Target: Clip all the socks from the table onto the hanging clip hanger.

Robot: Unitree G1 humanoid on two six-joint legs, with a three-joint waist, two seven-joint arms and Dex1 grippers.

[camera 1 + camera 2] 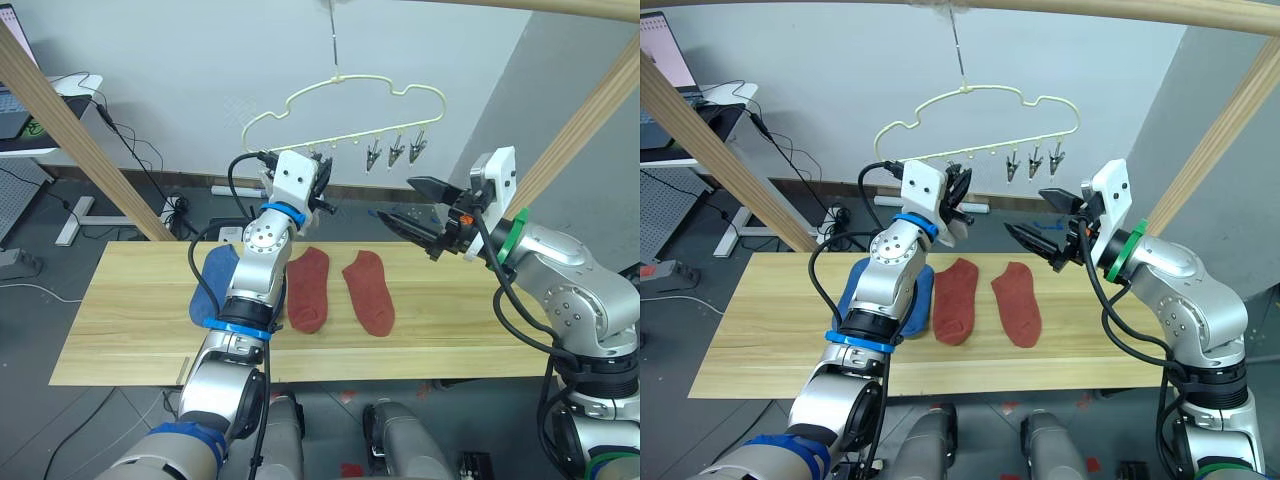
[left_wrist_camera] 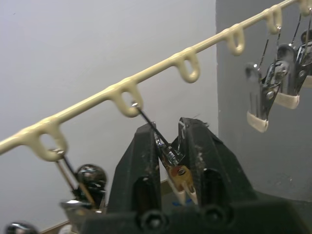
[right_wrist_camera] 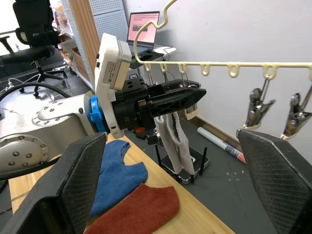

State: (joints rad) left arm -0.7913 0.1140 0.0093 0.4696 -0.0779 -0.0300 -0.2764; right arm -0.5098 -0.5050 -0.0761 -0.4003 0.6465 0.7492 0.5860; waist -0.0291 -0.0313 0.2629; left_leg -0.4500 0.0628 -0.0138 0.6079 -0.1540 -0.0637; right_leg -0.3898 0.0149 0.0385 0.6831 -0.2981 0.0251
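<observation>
Table (image 1: 130,330) bears 2 rust-red socks (image 1: 340,290), blue sock (image 1: 212,280).

Place: robotics lab or office workroom.
Evidence, left: open laptop (image 3: 142,30) on desk, black office chair (image 3: 33,28), pegboard panel (image 3: 108,15).
Floor: loose cables (image 1: 130,150), power strip (image 1: 177,209).
Walls: bare grey.

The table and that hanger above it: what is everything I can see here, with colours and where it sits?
Rust-red socks: two, side by side mid-table.
Blue sock: at least one, on the table beside the red ones, partly behind the left arm.
Light grey socks: two, hanging from the hanger by the left claw.
Clip hanger: one, pale yellow, hanging above; three free grey clips at its right end.
Wooden rail frame: light wood, overhead and at the sides.
Left claw: black, closed on a clip.
Right claw: black, open, near the hanger.
</observation>
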